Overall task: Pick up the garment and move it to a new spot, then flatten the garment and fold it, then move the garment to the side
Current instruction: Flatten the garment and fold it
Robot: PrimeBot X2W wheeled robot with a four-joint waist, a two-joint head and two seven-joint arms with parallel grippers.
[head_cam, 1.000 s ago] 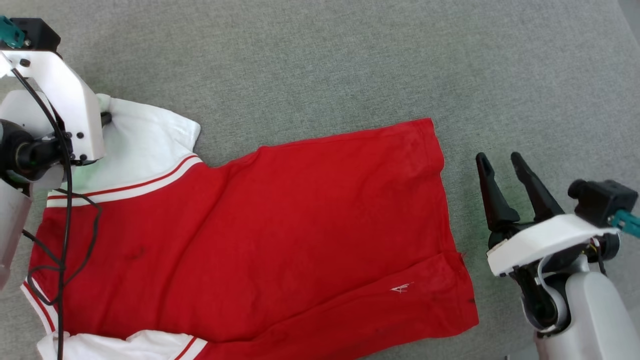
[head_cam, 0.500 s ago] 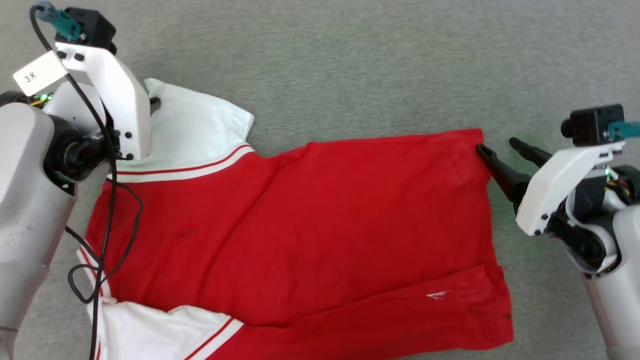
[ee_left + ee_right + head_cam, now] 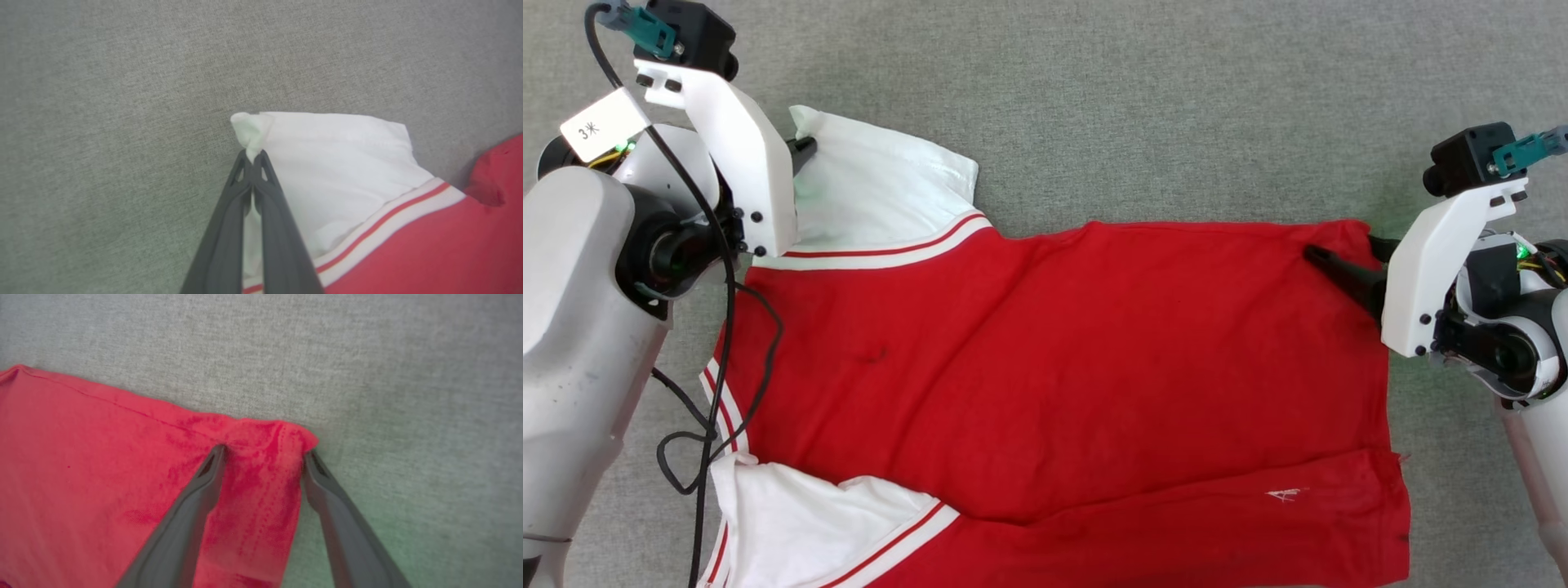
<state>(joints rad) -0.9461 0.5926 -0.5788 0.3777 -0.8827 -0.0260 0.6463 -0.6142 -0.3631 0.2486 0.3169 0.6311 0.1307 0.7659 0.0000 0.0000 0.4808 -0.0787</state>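
Item: red jersey shirt (image 3: 1062, 359), white sleeves, plain face up. It lies spread and mostly flat on the grey fabric surface (image 3: 1094, 106).
Left pincer (image 3: 253, 157): pressed together, pinching the far sleeve's corner (image 3: 250, 126).
Right pincer (image 3: 265, 455): spread, straddling the far hem corner (image 3: 282, 435), not gripping.
Handling note: close fully on both cloth layers before lifting. Then raise both corners together, keeping the far edge taut.
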